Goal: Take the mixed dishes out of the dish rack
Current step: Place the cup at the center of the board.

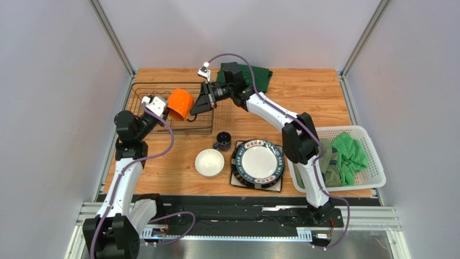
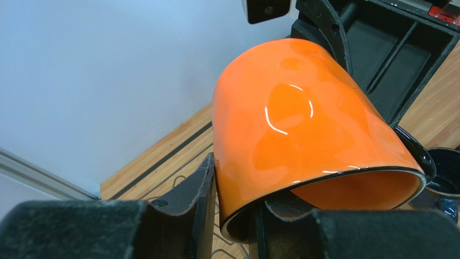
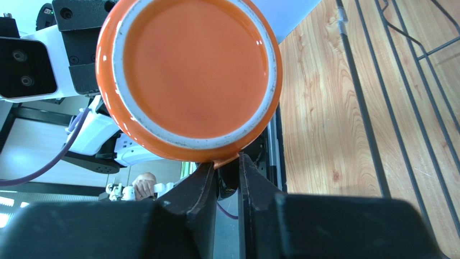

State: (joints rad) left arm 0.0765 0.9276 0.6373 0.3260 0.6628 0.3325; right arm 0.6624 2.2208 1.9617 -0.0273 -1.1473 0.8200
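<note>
The orange mug (image 1: 180, 104) hangs on its side above the dish rack (image 1: 156, 86), held from both ends. My left gripper (image 1: 169, 113) is shut on its rim, one finger outside the wall and one inside (image 2: 237, 189). From the right, my right gripper (image 1: 193, 105) pinches the mug's handle between its fingertips (image 3: 225, 163), below the mug's base (image 3: 189, 70). On the table in front of the rack stand the dark blue mug (image 1: 223, 141), the small white bowl (image 1: 209, 162) and the round dark-rimmed plate (image 1: 258, 161). A square dark edge (image 1: 236, 182) shows under that plate.
A white slatted basket (image 1: 372, 156) with green cloths sits at the right edge of the table. A dark green cloth (image 1: 260, 75) lies at the back behind the right arm. The rack's wires (image 3: 399, 81) run well below the right gripper.
</note>
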